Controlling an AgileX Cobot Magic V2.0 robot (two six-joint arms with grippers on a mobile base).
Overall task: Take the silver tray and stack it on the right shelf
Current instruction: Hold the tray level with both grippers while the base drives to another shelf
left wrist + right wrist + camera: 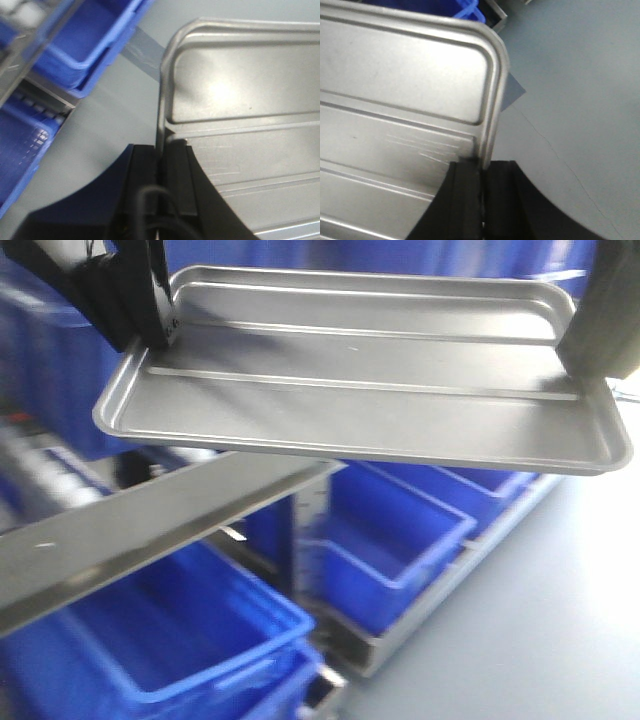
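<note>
Closeup from the left wrist: shows the left gripper [161, 150] with its black fingers [144, 167] pinched narrow on a short-side rim of the silver tray [240, 125], the thin metal edge sandwiched between them just below a rounded corner. Shows much the same from the right wrist: right gripper [482, 167] nipped tight onto the opposite short rim, fine scratches on the tray floor beside the pads. Seen from the front, hangs in mid-air between the two arms, floor side up, roughly level, both long ridges running across it from side to side. Sits above a broad brushed-steel bar of the shelf [150, 530], which slants across the lower left; cannot tell whether the tray's near rim touches that bar or clears it. Further down and back, reveals open blue bins [400, 540] lined up in a low metal frame. Ends at the plain grey floor [560, 620] to the right, well below the tray.
</note>
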